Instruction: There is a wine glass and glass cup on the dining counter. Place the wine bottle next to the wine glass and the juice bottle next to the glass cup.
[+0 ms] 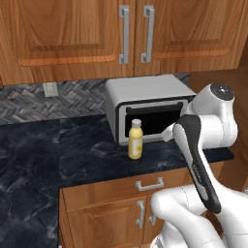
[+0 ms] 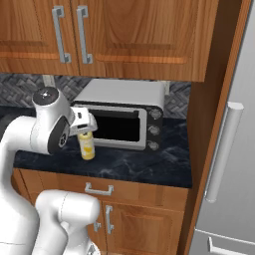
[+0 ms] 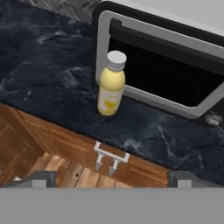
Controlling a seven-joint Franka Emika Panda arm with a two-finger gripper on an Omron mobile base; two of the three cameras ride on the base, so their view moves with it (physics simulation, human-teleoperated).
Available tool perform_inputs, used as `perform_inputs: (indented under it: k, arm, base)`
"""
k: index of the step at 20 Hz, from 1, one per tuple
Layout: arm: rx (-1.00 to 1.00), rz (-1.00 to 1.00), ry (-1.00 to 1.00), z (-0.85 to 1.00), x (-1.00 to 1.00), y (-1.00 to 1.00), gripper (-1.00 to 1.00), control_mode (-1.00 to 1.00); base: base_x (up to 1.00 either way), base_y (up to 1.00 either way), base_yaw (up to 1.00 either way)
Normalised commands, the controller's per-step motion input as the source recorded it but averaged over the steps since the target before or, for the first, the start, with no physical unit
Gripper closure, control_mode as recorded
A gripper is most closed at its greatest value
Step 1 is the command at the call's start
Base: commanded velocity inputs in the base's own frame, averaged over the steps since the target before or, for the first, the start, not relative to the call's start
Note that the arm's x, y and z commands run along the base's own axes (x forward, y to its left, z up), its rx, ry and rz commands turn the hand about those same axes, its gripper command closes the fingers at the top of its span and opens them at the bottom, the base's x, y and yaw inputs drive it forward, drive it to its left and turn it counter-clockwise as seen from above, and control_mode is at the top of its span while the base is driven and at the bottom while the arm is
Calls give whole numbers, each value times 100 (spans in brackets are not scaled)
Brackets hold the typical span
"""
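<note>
Seeing the juice bottle point(image 1: 135, 139) upright on the black marbled table point(image 1: 43, 150), near its front edge, just in front of the toaster oven point(image 1: 147, 106) door's left end. We find our hand point(image 3: 111, 179) above the front edge, short of the bottle, fingers point(image 3: 39, 178) spread wide, gripping nothing. Drawer handle point(image 3: 110, 154) sits below the edge.

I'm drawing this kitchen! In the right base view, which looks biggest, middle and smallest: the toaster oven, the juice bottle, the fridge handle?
1. Toaster oven, widest and bulkiest.
2. Fridge handle, long but thin. It sits nearer the camera, so it may look bigger than it is.
3. Juice bottle, smallest, partly behind the robot's arm.
</note>
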Motion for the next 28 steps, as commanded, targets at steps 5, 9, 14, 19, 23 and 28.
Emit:
perform_inputs:
  k: [5, 9, 14, 19, 23, 28]
  arm:
    - [9, 56, 0, 1, -18, -5, -100, -100]
    - [7, 51, 0, 0, -15, -2, -100, -100]
    - [3, 35, -2, -1, -3, -1, -100, -100]
    - [2, 6, -16, -7, 3, 8, -100, -100]
    - [6, -11, -17, -5, 8, 15, -100, -100]
    - [13, -12, -8, -4, 6, 9, -100, -100]
  base:
    - [0, 0, 0]
    - [0, 0, 0]
    - [0, 0, 0]
    - [0, 0, 0]
    - [0, 0, 0]
    - [0, 0, 0]
